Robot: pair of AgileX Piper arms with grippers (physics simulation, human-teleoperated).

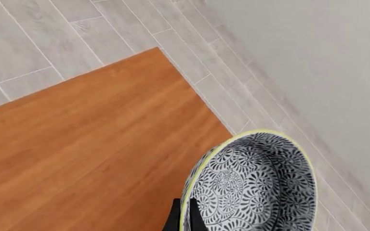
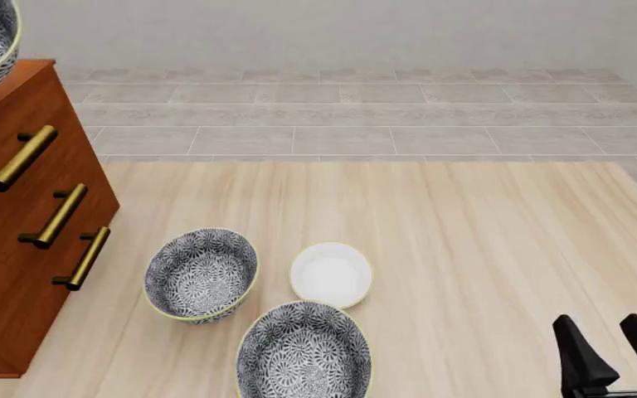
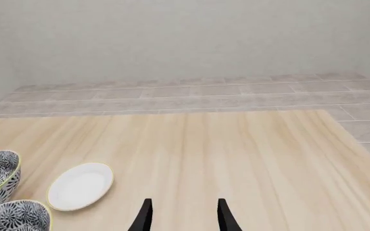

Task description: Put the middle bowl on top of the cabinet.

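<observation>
Showing pale wood table (image 2: 463,249), grey tiled floor (image 2: 352,108), plain wall (image 2: 352,33).

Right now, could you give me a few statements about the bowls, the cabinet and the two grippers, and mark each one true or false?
1. The left gripper is clamped on the rim of the middle bowl. True.
2. The cabinet stands at the table's right end. False: it stands at the left.
3. Two patterned bowls remain on the table, one nearer the cabinet, one nearer the camera. True.
4. The right gripper holds the white dish. False: it is open and holds nothing.
5. The white dish sits inside a patterned bowl. False: it lies on the table beside them.
</observation>
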